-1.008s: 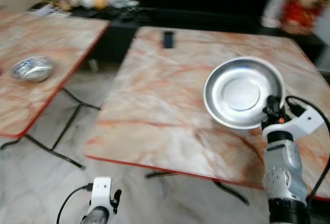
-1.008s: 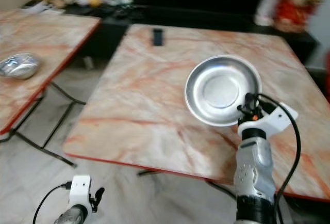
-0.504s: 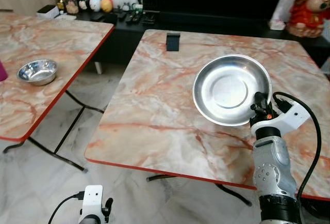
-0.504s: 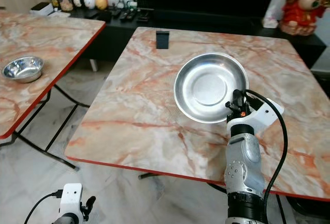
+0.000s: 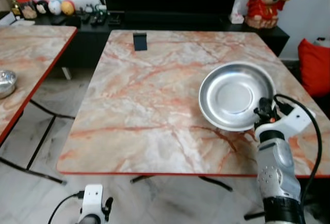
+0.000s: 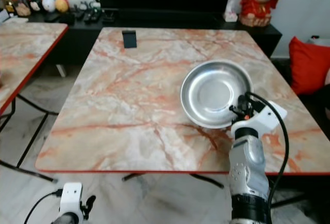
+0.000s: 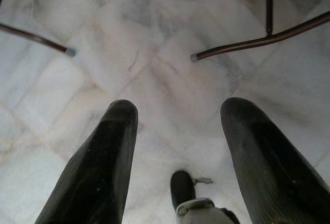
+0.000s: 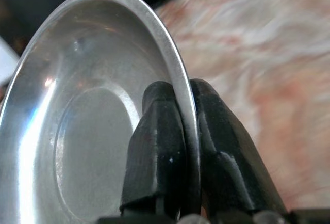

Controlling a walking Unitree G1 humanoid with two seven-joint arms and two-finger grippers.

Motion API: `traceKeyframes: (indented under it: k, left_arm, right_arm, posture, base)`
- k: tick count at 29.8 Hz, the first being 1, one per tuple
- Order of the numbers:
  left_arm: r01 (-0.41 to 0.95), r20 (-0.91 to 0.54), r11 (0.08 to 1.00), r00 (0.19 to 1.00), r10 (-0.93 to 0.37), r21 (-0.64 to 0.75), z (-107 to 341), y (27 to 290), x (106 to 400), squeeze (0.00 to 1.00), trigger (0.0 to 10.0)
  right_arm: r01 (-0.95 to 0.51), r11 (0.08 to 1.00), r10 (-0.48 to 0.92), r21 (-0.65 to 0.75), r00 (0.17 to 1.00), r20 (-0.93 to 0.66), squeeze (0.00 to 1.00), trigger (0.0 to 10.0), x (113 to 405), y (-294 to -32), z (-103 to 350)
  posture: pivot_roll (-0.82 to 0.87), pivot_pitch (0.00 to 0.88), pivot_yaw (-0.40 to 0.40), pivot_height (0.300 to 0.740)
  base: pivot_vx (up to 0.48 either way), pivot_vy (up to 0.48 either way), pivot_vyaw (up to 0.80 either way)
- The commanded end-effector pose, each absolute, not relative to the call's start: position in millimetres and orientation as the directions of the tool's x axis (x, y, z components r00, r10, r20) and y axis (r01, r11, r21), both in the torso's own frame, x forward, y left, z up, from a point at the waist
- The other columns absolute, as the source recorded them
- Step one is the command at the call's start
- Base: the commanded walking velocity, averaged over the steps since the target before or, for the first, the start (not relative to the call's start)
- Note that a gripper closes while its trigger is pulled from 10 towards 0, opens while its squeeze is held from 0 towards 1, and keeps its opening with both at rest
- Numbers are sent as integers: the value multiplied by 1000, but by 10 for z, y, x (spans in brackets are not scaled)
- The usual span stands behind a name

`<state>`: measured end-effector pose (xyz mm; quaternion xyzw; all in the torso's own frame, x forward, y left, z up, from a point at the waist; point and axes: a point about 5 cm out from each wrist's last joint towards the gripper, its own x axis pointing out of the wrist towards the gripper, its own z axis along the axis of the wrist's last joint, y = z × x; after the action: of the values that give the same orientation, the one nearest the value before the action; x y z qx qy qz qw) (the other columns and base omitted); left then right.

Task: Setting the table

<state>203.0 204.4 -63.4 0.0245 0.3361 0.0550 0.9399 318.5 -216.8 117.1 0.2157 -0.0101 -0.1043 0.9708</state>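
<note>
Plate (image 5: 236,95) is held over the right side of the marble table (image 5: 154,100), pinched by its near rim only in the right gripper (image 8: 178,146), fingers clamped w/ thin purchase, so it could tilt or slip & clatter down; left gripper (image 7: 178,146) hangs apart, idle

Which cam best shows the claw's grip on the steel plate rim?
Right wrist view: the right claw has one black finger on each side of the steel plate rim, shut on it. Both eye views show the whole plate over the marble table, the grip small. Left wrist view shows floor.
</note>
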Motion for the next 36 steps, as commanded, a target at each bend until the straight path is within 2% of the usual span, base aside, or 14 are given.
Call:
traceKeyframes:
  k: [1,5,8,11,22,36]
  left_arm:
    - [-84,-646,993,754,117,82,-667,2047,1977,0,10000]
    - [-82,-647,993,753,117,83,-668,2045,1976,0,10000]
    - [-84,-647,993,753,117,83,-669,2044,1974,0,10000]
    - [-84,-647,993,753,118,82,-670,2045,1972,0,10000]
    - [-83,-646,993,755,116,81,-667,2038,1980,0,10000]
    - [-78,-641,994,760,110,78,-652,2027,2010,0,10000]
  right_arm:
    - [215,885,-208,413,976,-63,0,10000,3167,-2179,1115]
    - [244,900,-214,361,969,-121,0,10000,3162,-2186,1043]
    - [259,888,-232,381,966,-116,0,10000,3161,-2205,1051]
    - [308,859,-247,409,949,-196,0,10000,3154,-2226,1033]
    - [381,854,-256,354,901,-351,0,10000,3034,-2292,1100]
    - [484,861,-309,155,740,-598,0,10000,2525,-2504,701]
  posture:
    - [-114,11,-30,736]
    - [-115,11,-30,736]
    - [-114,12,-30,736]
    - [-115,16,-31,736]
    - [-125,14,-30,736]
    - [-129,14,-27,736]
  base:
    - [0,0,0]
    - [0,0,0]
    - [0,0,0]
    - [0,0,0]
    - [0,0,0]
    - [0,0,0]
